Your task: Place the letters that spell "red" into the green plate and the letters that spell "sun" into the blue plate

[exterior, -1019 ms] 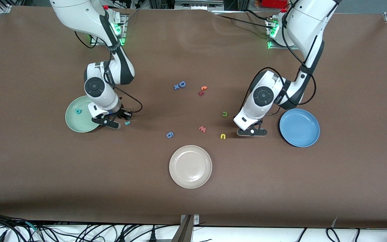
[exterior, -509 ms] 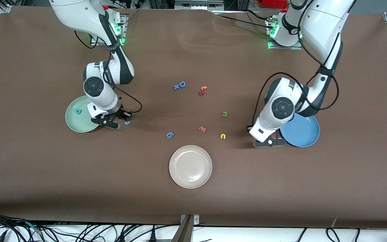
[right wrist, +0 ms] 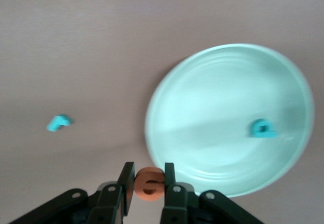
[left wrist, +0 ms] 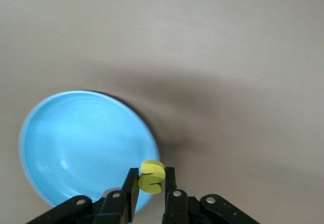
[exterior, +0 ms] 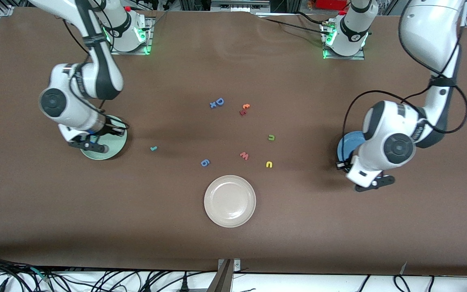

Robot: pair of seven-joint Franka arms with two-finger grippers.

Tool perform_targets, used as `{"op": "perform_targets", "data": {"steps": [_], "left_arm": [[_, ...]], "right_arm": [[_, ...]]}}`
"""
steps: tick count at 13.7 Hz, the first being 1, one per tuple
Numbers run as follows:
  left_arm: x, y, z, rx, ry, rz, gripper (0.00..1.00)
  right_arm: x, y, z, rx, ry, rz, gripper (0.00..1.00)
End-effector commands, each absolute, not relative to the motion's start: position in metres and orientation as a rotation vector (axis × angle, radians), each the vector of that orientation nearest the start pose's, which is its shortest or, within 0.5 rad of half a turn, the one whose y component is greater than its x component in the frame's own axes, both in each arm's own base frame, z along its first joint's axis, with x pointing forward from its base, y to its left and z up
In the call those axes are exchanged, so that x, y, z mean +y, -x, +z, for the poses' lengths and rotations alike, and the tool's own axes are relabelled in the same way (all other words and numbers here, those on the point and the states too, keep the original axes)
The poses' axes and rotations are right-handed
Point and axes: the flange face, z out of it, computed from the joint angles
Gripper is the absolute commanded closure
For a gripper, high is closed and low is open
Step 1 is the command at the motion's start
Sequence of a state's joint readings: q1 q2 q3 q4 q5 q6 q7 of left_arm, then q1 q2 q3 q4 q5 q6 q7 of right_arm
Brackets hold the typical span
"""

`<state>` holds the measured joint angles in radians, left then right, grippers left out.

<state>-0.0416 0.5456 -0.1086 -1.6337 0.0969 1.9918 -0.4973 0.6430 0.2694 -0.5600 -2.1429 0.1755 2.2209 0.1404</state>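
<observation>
Left gripper [left wrist: 151, 183]: pinching the yellow "s" [left wrist: 151, 176] over the blue plate [left wrist: 76, 143] rim; only the wrist view shows the letter.
Right gripper [right wrist: 149, 183]: clamped on the orange "e" [right wrist: 149, 184] at the green plate [right wrist: 217, 112] edge.
Teal "d" [right wrist: 263, 128]: in green plate.
Teal "r" [exterior: 153, 148]: on table, 3 o'clock of green plate.
Arch letters: green [exterior: 271, 137], yellow [exterior: 269, 164], on table.

Front: high across the table [exterior: 233, 251], facing both bases. Wrists: close, looking down; left shares blue plate [left wrist: 76, 143], right shares green plate [right wrist: 223, 107].
</observation>
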Motion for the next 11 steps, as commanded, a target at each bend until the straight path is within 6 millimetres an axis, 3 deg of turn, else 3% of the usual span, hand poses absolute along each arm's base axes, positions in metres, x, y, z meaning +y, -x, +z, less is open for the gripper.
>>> {"op": "perform_targets", "data": {"steps": [1, 2, 3, 4, 5, 7, 8, 9, 10, 11], "left_arm": [[-0.048, -0.654, 0.28, -0.486, 2.971, 0.351, 0.79], [-0.039, -0.651, 0.272, -0.461, 2.971, 0.384, 0.79], [-0.027, -0.65, 0.266, -0.46, 2.972, 0.405, 0.79], [-0.023, -0.649, 0.257, -0.446, 2.968, 0.433, 0.79], [-0.02, -0.647, 0.248, -0.429, 2.965, 0.466, 0.79], [-0.011, -0.641, 0.233, -0.367, 2.953, 0.544, 0.76], [-0.011, -0.641, 0.232, -0.339, 2.956, 0.555, 0.58], [-0.011, -0.641, 0.233, -0.329, 2.956, 0.555, 0.21], [-0.011, -0.641, 0.234, -0.322, 2.958, 0.553, 0.0], [-0.013, -0.642, 0.236, -0.32, 2.959, 0.548, 0.0]], "right_arm": [[0.027, -0.541, 0.272, 0.173, 3.154, 0.265, 0.92], [0.025, -0.541, 0.268, 0.169, 3.159, 0.272, 0.86], [0.024, -0.541, 0.267, 0.172, 3.161, 0.271, 0.72], [0.024, -0.541, 0.267, 0.172, 3.161, 0.271, 0.3], [0.024, -0.541, 0.268, 0.171, 3.16, 0.271, 0.13], [0.027, -0.542, 0.269, 0.193, 3.158, 0.264, 0.02], [0.031, -0.542, 0.269, 0.193, 3.158, 0.257, 0.02], [0.036, -0.543, 0.269, 0.219, 3.151, 0.244, 0.02], [0.053, -0.544, 0.268, 0.255, 3.128, 0.224, 0.02], [0.07, -0.545, 0.266, 0.285, 3.106, 0.191, 0.02]]}}
